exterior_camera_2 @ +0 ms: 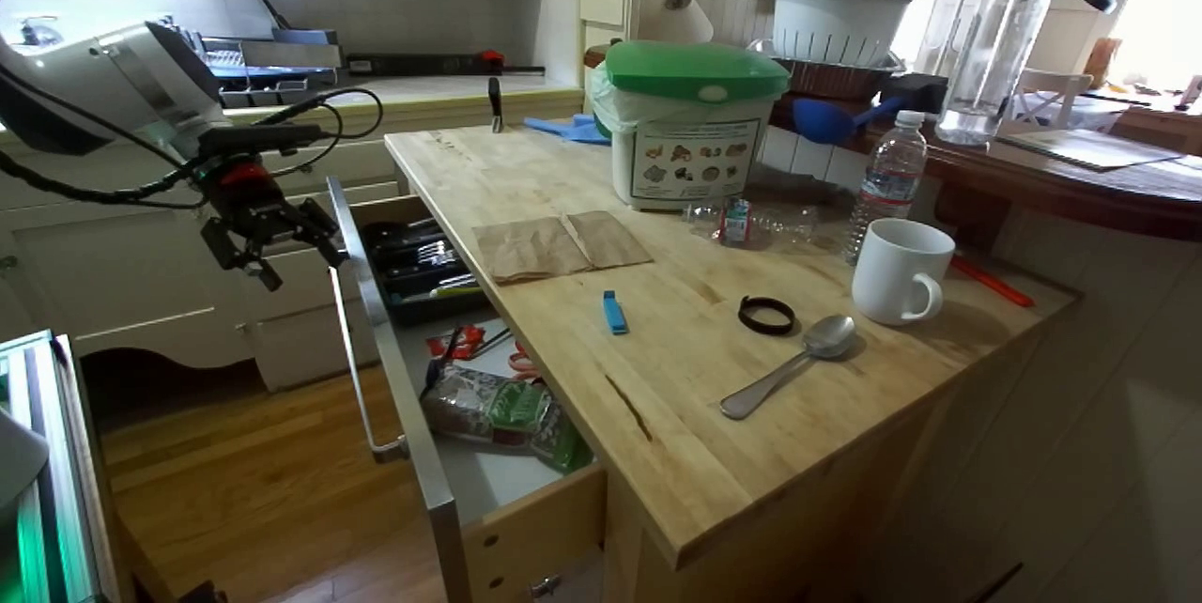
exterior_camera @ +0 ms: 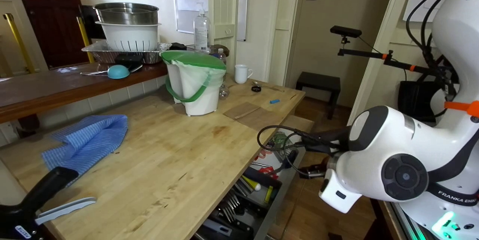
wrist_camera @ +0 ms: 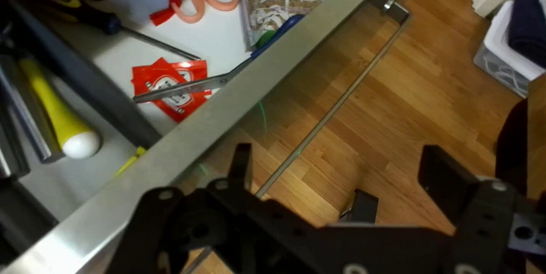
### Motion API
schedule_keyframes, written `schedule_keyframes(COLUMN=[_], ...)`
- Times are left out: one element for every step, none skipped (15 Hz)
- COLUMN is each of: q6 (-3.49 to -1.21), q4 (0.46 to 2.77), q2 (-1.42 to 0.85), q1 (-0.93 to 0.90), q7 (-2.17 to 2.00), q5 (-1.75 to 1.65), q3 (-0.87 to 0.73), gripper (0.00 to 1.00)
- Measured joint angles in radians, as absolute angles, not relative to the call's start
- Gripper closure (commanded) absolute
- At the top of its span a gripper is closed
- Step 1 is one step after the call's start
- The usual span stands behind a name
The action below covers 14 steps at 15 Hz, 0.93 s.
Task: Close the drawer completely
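1. The drawer (exterior_camera_2: 535, 523) stands well out from under the counter (exterior_camera_2: 690, 453), from left of centre down to the bottom of the frame in an exterior view
2. Its metal front slants down the frame there, with a bar handle (exterior_camera_2: 355, 368) on the outer face
3. The gripper (wrist_camera: 341, 171) has its fingers wide apart, one left of centre and one at the right in the lower half of the wrist view, with floor (wrist_camera: 396, 107) seen between them
4. In the wrist view the handle runs from the upper right down to the left, passing behind the finger left of centre; whether the two touch, I cannot tell
5. At the right of an exterior view is the arm (exterior_camera: 385, 150)
6. In the drawer, at the upper left of the wrist view, a blue-handled tool (wrist_camera: 239, 69) lies across red packets (wrist_camera: 162, 73), near a screwdriver (wrist_camera: 85, 16) and pink scissors (wrist_camera: 198, 1)
7. At the bottom of an exterior view, just left of centre, forks (exterior_camera: 229, 208) lie in the drawer's black tray (exterior_camera: 267, 179)
8. A green-lidded bin (exterior_camera_2: 697, 119) stands on the counter in the upper half of both exterior views
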<state>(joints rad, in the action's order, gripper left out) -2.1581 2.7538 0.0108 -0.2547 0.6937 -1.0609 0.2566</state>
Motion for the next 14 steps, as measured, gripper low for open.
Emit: schedule_keyframes(q6=[-2.158, -2.158, -2.159, -2.160, -2.164, -2.171, -2.175, -2.175, -2.175, -2.175, -2.175, -2.178, -2.184, -2.197], q4=[2.754, 2.754, 2.754, 2.753, 2.753, 2.753, 2.753, 2.752, 2.751, 2.751, 2.750, 2.749, 2.749, 2.748], q2=[0.000, -0.011, -0.021, -0.031, -0.040, -0.050, -0.060, -0.068, -0.073, -0.075, -0.075, -0.075, -0.075, -0.075], q1=[-0.270, -0.287, -0.303, -0.318, -0.330, -0.338, -0.343, -0.346, -0.346, -0.346, -0.345, -0.345, -0.345, -0.345], q7=[0.693, 0.692, 0.691, 0.691, 0.691, 0.695, 0.695, 0.696, 0.696, 0.696, 0.697, 0.700, 0.700, 0.700], q5=[-1.083, -1.108, -1.133, -1.164, -1.196, -1.223, -1.239, -1.249, -1.254, -1.254, -1.259, -1.287, -1.328, -1.384], q3=[0.274, 0.293, 0.310, 0.326, 0.339, 0.348, 0.354, 0.355, 0.356, 0.356, 0.356, 0.355, 0.355, 0.354], gripper=[0.00, 0.00, 0.00, 0.00, 0.00, 0.00, 0.00, 0.00, 0.00, 0.00, 0.00, 0.00, 0.00, 0.00])
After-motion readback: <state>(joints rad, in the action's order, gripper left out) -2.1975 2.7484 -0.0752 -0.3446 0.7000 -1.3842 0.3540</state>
